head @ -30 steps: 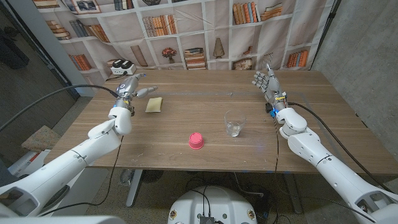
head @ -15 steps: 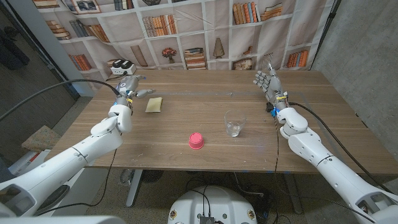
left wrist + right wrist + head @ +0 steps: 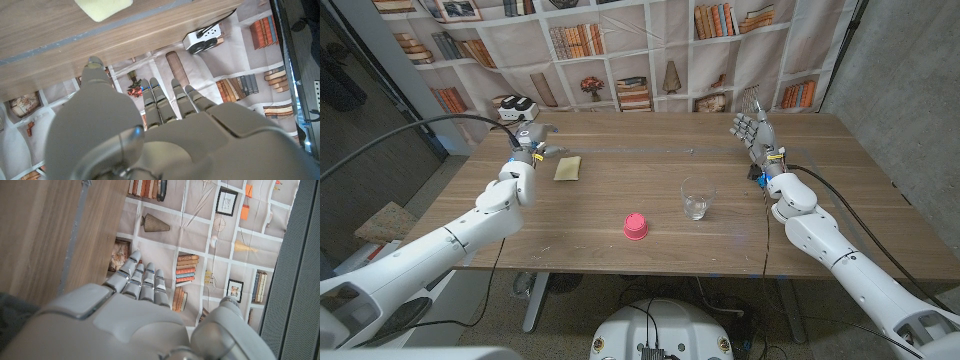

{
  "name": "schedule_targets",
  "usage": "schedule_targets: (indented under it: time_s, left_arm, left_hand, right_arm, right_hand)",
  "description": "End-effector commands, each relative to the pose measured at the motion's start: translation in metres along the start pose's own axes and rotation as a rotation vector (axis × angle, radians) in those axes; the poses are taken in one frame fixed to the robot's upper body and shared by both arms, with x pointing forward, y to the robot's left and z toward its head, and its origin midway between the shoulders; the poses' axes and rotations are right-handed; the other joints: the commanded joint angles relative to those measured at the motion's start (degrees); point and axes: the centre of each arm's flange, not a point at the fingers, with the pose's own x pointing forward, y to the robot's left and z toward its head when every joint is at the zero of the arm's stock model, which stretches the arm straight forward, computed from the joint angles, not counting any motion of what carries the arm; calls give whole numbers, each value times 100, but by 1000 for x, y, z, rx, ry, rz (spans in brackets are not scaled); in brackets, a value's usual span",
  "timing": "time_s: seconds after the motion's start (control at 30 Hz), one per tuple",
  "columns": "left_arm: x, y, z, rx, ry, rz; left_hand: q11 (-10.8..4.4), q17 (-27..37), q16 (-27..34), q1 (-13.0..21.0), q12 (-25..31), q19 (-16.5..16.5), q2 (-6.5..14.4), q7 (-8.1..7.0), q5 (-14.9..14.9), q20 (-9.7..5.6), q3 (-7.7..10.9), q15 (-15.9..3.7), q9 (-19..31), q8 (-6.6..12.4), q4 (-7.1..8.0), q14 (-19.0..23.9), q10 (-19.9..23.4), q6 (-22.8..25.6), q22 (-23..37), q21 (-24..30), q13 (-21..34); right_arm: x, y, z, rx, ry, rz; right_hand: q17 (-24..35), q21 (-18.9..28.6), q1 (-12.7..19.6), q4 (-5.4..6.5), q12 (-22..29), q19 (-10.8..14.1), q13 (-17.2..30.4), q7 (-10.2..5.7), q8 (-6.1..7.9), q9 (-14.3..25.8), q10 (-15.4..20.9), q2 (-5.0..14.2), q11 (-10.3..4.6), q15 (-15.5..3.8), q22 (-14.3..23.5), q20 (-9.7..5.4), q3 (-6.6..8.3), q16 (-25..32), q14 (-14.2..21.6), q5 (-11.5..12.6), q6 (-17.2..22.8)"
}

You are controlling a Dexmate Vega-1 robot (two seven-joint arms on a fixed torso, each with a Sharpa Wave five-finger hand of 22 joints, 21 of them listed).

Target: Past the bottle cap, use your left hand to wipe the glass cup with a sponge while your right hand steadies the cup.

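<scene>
A clear glass cup (image 3: 695,199) stands right of the table's middle. A pink bottle cap (image 3: 636,226) sits nearer the front edge, left of the cup. The yellow sponge (image 3: 568,167) (image 3: 103,8) lies at the back left. My left hand (image 3: 531,140) (image 3: 165,102) hovers just left of the sponge, fingers apart, holding nothing. My right hand (image 3: 752,131) (image 3: 140,282) is raised at the back right, well behind and to the right of the cup, fingers spread and empty.
The wooden table (image 3: 650,250) has a white-and-black device (image 3: 516,106) (image 3: 203,39) at its back left corner. A bookshelf-print backdrop (image 3: 620,50) hangs behind. A cable (image 3: 765,225) trails along my right arm.
My left hand has sunk a little and turned, staying beside the sponge. My right hand has shifted slightly rightward and back. Cup, cap and sponge have not moved.
</scene>
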Motion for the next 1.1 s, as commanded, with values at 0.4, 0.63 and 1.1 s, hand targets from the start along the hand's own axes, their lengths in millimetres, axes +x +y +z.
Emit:
schedule_targets:
  time_s: [0.4,0.63,1.1]
  left_arm:
    - [17,-4,10,99,-16,-180]
    - [26,-2,12,104,-23,-266]
    - [44,1,21,109,-33,-424]
  left_hand:
    - [-60,1,25,40,0,-191,-118,-100,37,-66,-155,-668,29,-29,-5,53,174,137,-13,21,23]
    - [-55,5,41,66,19,-237,-68,-74,54,-29,-160,-658,27,-1,12,119,320,285,-17,21,22]
    - [-67,3,-10,169,-42,-428,-14,-80,69,-41,-157,-635,25,-56,-1,25,298,280,-23,-19,20]
  right_arm:
    - [-8,-2,1,0,18,-21]
    - [-8,0,-1,2,24,-25]
    - [-11,-1,-4,7,36,-39]
  right_hand:
    - [23,-55,29,-20,-21,70,17,-9,-12,28,43,45,6,3,14,-41,-25,-12,65,-5,45]
    - [24,-68,26,-18,-24,65,17,-9,-16,28,45,53,8,20,15,-24,-27,-15,65,-6,44]
    - [25,-87,19,-14,-28,74,17,-7,-20,29,53,66,11,20,16,-13,-34,-19,74,-11,53]
